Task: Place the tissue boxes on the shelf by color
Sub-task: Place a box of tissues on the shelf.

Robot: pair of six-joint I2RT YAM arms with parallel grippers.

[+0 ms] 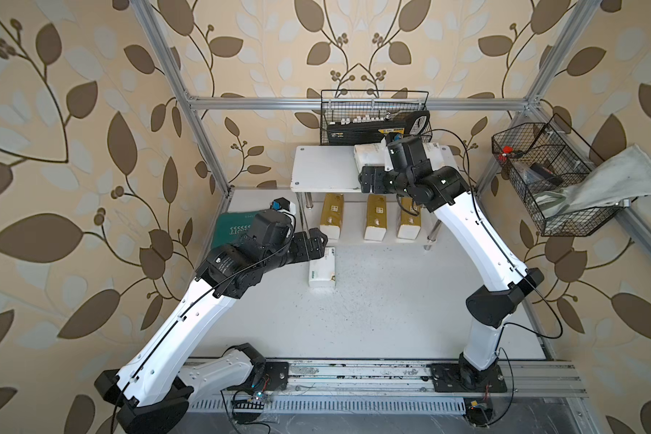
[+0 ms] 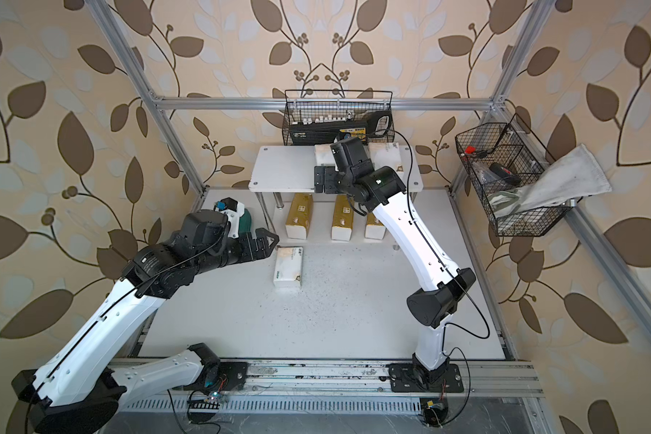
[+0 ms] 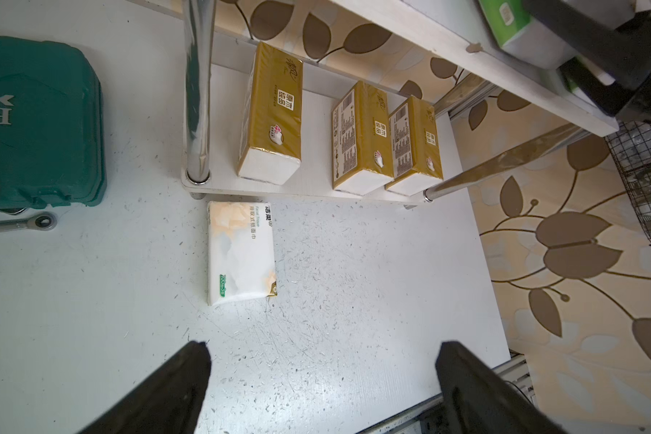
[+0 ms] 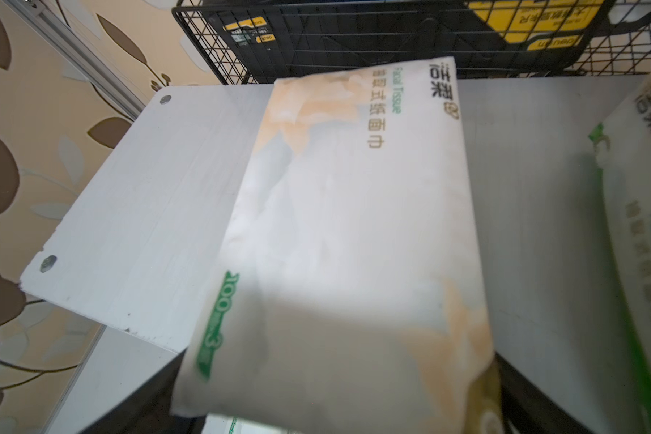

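Table [image 1: 373,319]: scuffed and white, it fills the cell, with both arms reaching in from the near rail.
Shelf [image 1: 324,169]: two white boards on chrome legs, at the table's far edge below a hung wire basket [image 1: 373,109].
Green case [image 3: 34,124]: flat on the table beside the shelf, under the left arm's wrist.
Right tool [image 1: 371,179]: at the upper board's front edge, a finger on either side of a white tissue pack [image 4: 354,225]. The pack lies along that board, its near end past the edge. Whether the fingers press it cannot be told.
Left tool [image 3: 324,349]: fingers wide apart, empty, hovering over the table.
Gold tissue packs [image 3: 361,139]: three side by side on the lower board, white ends forward.
Second white pack [image 2: 386,152]: on the upper board, beside the first.
Loose white pack [image 3: 239,251]: flat on the table, just before the lower board, near the left tool.
Wrench [image 3: 23,221]: on the table beside the case.
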